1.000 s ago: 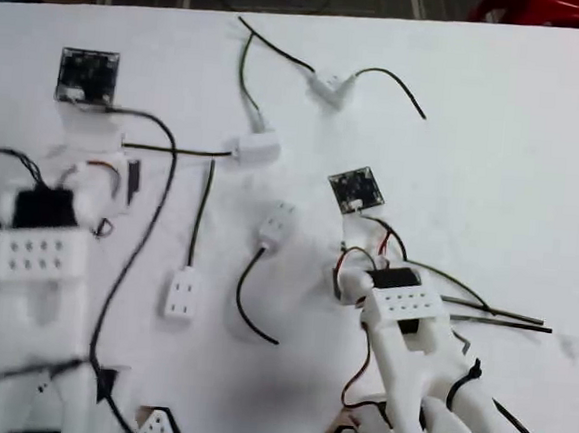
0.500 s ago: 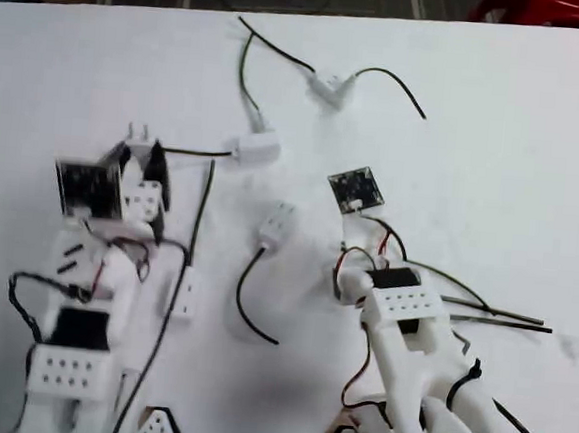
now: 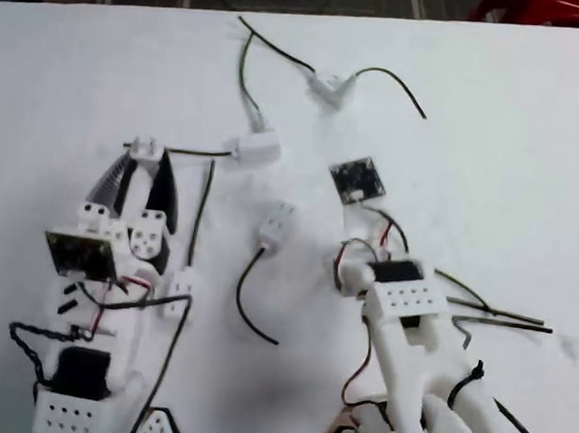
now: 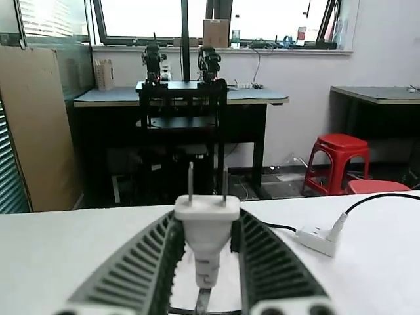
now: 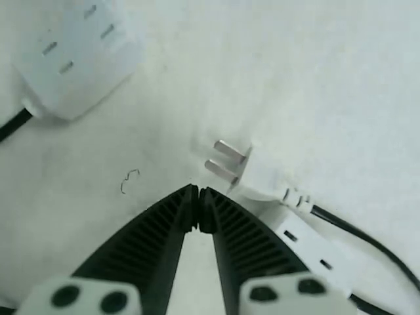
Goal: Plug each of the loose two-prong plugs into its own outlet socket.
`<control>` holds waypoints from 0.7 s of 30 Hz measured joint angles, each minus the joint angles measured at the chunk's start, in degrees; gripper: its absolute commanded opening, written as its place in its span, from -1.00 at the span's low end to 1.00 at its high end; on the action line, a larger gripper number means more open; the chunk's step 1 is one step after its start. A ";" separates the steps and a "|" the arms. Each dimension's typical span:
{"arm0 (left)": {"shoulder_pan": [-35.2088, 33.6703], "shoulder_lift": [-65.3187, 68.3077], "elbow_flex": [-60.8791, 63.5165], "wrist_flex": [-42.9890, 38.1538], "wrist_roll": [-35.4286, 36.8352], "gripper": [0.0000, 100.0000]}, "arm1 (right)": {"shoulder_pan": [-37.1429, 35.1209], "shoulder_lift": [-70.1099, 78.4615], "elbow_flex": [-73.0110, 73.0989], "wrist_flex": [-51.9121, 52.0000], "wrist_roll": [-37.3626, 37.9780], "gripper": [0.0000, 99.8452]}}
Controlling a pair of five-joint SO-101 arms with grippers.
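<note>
White table [image 3: 536, 146] from above has the left gripper [image 3: 143, 160] pinching a two-prong plug [image 3: 142, 149] near an outlet socket [image 3: 257, 150], the left wrist view has it clamped mid-grip, and the right wrist view has the right gripper [image 5: 197, 197] pressed together just beside a second plug [image 5: 246, 172] lying flat.

White desk [image 3: 536, 146] under me, with a small curled mark [image 5: 130, 180] on its surface. In the room beyond my left wrist: a black table [image 4: 180, 98] with a dark chair [image 4: 180, 141] at it. A red stool [image 4: 338, 157] stands near it. A brown cardboard panel [image 4: 36, 131] stands on the opposite side. Behind are a bright window [image 4: 141, 16] and a box [image 4: 215, 33] on the sill.
</note>
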 measured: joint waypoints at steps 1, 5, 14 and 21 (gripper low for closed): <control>0.88 0.00 0.00 0.00 0.00 -0.96 | 0.00 -1.14 -2.46 2.46 0.00 -0.96; 6.15 0.00 0.00 0.00 0.00 -0.96 | -0.35 -8.35 -16.18 14.59 0.00 -0.96; 22.77 0.00 0.00 0.00 -8.79 -0.96 | -16.26 -26.81 -37.27 28.13 0.00 -0.96; 28.04 0.00 0.00 0.00 -12.04 -0.96 | -30.95 -37.10 -35.08 28.75 7.21 -0.96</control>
